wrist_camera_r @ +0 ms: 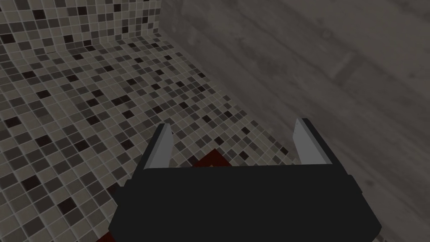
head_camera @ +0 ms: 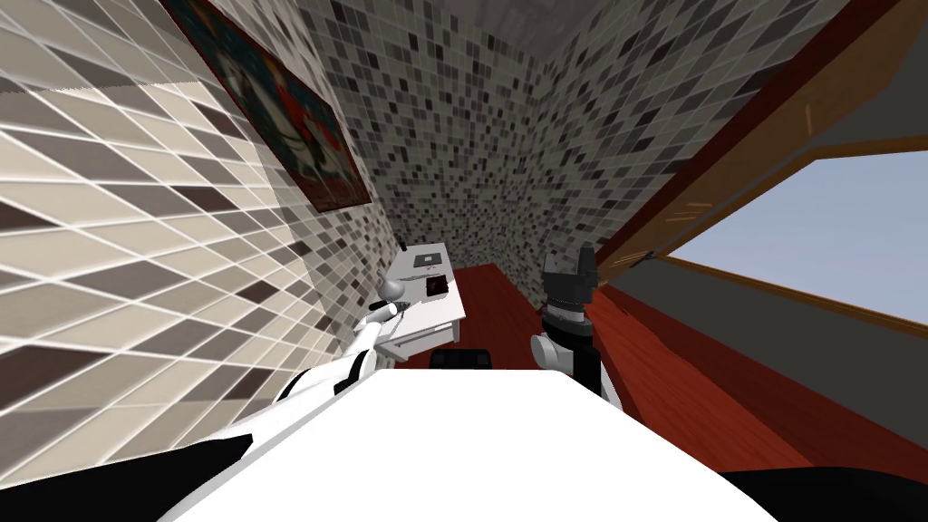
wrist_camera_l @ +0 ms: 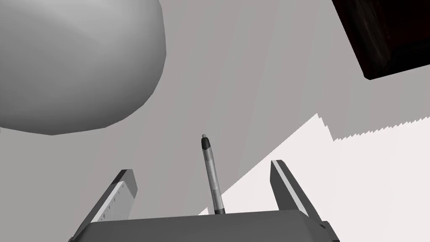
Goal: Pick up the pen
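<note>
The pen (wrist_camera_l: 211, 176) lies flat on the desk (wrist_camera_l: 252, 84), below the left gripper's (wrist_camera_l: 201, 167) fingers, which are spread wide, clear of it and hold nothing. A grey dome (wrist_camera_l: 75, 63) and a dark box (wrist_camera_l: 386, 33) sit further along the desk. The reach is not yet done; lowering, closing and lifting remain. The right gripper (wrist_camera_r: 233, 123), off the desk, is open and empty.

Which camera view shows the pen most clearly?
The left wrist view: the pen lies below the left gripper's open fingers. In the head view it is too small to tell on the white table. The right wrist view faces elsewhere.
</note>
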Motion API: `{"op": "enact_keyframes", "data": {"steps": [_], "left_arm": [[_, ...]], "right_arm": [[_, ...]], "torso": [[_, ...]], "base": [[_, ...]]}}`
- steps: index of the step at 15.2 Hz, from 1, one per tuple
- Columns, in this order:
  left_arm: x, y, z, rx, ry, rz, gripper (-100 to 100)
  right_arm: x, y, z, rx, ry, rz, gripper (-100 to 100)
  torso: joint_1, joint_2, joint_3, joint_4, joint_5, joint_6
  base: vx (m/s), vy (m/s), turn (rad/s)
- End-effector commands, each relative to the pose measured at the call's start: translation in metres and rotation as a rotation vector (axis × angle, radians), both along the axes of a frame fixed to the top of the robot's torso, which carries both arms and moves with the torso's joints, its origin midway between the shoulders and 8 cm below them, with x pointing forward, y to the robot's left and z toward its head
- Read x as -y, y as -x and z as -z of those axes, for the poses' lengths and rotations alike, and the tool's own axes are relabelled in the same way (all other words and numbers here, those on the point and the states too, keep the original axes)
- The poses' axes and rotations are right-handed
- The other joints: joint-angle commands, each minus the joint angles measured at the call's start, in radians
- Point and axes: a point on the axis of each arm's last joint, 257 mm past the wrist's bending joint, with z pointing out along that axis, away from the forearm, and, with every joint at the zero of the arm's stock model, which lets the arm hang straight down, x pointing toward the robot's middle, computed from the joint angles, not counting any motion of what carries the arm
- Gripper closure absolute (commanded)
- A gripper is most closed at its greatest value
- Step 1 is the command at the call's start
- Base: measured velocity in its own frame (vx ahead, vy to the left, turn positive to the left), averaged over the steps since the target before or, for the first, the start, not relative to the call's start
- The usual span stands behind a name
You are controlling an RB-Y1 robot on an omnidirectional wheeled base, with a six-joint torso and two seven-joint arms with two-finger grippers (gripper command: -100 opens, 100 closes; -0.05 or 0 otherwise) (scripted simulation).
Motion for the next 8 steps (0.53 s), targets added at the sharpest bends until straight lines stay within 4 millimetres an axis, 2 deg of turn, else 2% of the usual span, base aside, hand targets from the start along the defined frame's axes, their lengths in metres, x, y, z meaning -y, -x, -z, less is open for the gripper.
{"op": "enact_keyframes", "data": {"steps": [1, 8], "left_arm": [[0.002, 0.01, 0.013, -0.038, 0.043, -0.028, -100], [0.002, 0.021, 0.025, -0.091, 0.116, -0.084, -100]], "right_arm": [[0.0, 0.0, 0.0, 0.0, 0.0, 0.0, 0], [0.0, 0.0, 0.0, 0.0, 0.0, 0.0, 0]], "torso": [[0.0, 0.0, 0.0, 0.0, 0.0, 0.0], [0.0, 0.0, 0.0, 0.0, 0.0, 0.0]], "base": [[-0.004, 0.006, -0.03], [-0.002, 0.002, -0.011]]}}
